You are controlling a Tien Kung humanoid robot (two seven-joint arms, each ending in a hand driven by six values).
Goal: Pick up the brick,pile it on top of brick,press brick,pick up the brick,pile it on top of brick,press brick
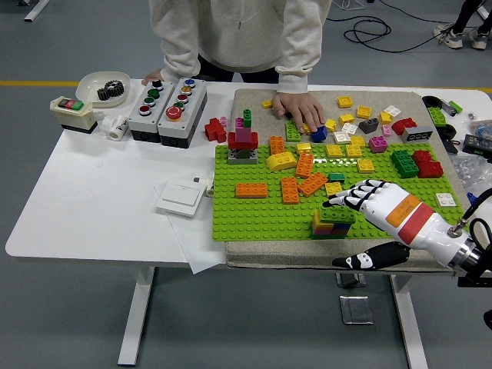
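Observation:
A short stack of bricks (pixel 332 222) stands near the front edge of the green baseplate (pixel 261 217); its top brick is green, with yellow, red and purple layers under it. My right hand (pixel 355 231) hangs just right of the stack, open and holding nothing. Its fingers (pixel 355 197) are spread above the stack's right end, and the thumb (pixel 367 259) points left over the mat's front edge. Several loose orange bricks (pixel 298 184) and a yellow curved brick (pixel 281 161) lie on the plate. My left arm is out of view.
A person stands at the far side, one hand (pixel 298 106) flat on the grey mat among loose bricks, the other (pixel 151 77) by two button boxes (pixel 167 109). A white bowl (pixel 102 86), a white switch plate (pixel 182 197) and a red-purple brick tower (pixel 243 142) are on the left.

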